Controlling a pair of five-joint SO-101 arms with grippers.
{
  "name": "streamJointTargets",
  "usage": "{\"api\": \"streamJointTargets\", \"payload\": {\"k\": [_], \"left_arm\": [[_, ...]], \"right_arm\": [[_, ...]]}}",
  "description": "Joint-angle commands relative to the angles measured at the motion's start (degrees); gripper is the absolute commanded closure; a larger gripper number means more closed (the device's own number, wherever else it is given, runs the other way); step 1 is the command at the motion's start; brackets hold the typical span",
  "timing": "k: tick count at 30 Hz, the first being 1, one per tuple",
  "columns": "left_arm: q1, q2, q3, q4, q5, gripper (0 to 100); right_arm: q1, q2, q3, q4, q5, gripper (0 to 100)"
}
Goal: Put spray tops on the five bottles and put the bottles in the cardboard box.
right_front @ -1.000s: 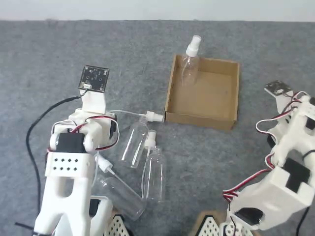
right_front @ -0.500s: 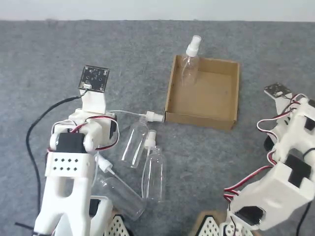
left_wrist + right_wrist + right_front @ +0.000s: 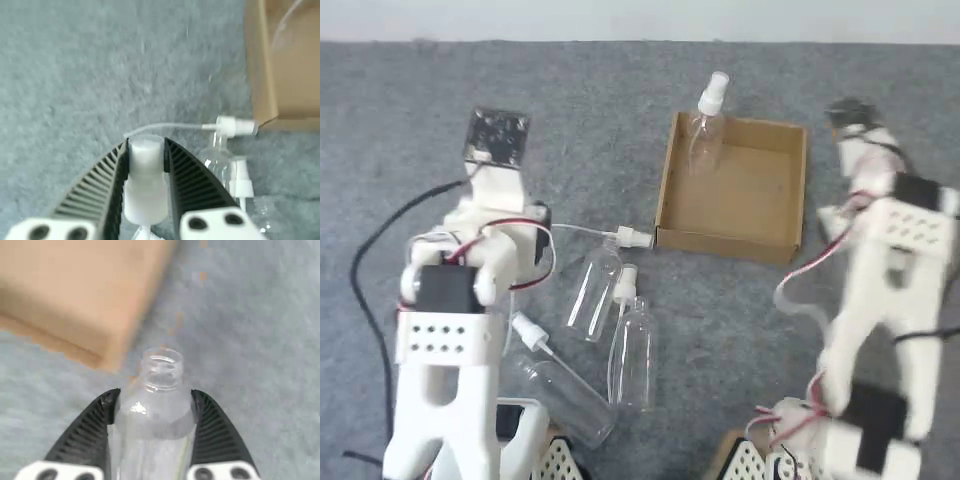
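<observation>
**Both grippers loaded above a grey, felt-like tabletop [image 3: 420,100].**
The left gripper [image 3: 145,147] is clamped by its ribbed black fingers on a white cylindrical spray top [image 3: 145,190]. The right gripper [image 3: 155,395] is clamped on a clear open-necked bottle [image 3: 157,420] (long axis along the fingers, neck outward). Beyond, three lying bottles [image 3: 565,395] [image 3: 633,350] [image 3: 595,285] point their necks farward. A loose spray top [image 3: 632,238] lies beside the shallow cardboard box [image 3: 725,240], where a capped bottle [image 3: 705,130] lies tilted in a far corner.

We are finding no text, label, number or sign that can be read, neither on the cardboard box [image 3: 725,241] nor on the bottles [image 3: 592,292].
</observation>
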Motion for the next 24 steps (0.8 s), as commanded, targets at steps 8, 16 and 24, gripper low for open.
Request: {"api": "streamJointTargets", "payload": {"k": [8, 16, 24], "left_arm": [[-0.35, -2.11, -28.79, 9.49, 7.21, 99], [0.18, -2.11, -36.62, 10.2, 17.23, 99], [0.26, -2.02, -36.18, 0.97, 25.76, 99]], "right_arm": [[-39.16, -28.79, 14.33, -5.58, -21.1, 99.2], [-47.69, -35.91, 32.09, -25.63, -24.44, 99.2], [-55.08, -36.53, 38.51, -36.09, -14.59, 99.2]]}}
